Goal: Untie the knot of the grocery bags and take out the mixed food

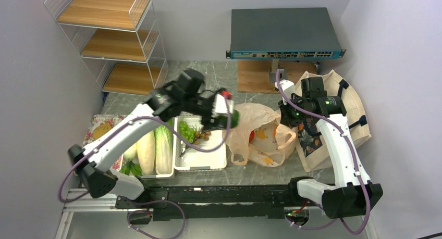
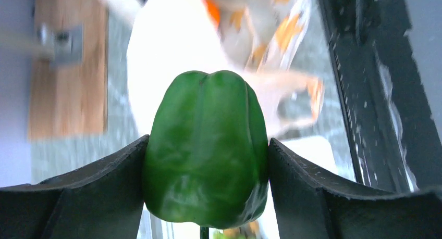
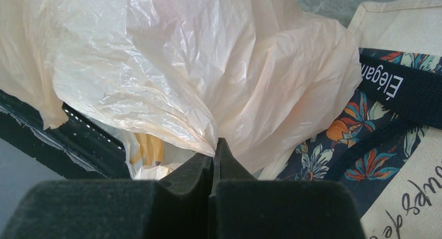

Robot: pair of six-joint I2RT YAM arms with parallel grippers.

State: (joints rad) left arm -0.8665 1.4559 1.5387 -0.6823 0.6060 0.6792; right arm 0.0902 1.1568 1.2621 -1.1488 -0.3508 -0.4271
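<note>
My left gripper (image 1: 230, 115) is shut on a green bell pepper (image 1: 235, 117) and holds it in the air between the white tray (image 1: 203, 161) and the peach-beige plastic bag (image 1: 260, 125). In the left wrist view the pepper (image 2: 206, 150) fills the gap between both pads. My right gripper (image 1: 287, 117) is shut on the bag's right edge; the right wrist view shows the film (image 3: 208, 67) pinched at the fingertips (image 3: 221, 148). The bag's mouth gapes, no tied knot shows, and red and orange food (image 1: 252, 136) lies inside. The cream tote (image 1: 355, 111) lies right of it.
Two white trays stand at the left: one holds cabbage (image 1: 163, 144) and a radish (image 1: 146, 151), the other grapes (image 1: 187, 132) and nuts (image 1: 204, 136). A wire shelf (image 1: 112, 36) stands back left, a grey network switch (image 1: 284, 33) and a wooden board (image 1: 260, 75) behind.
</note>
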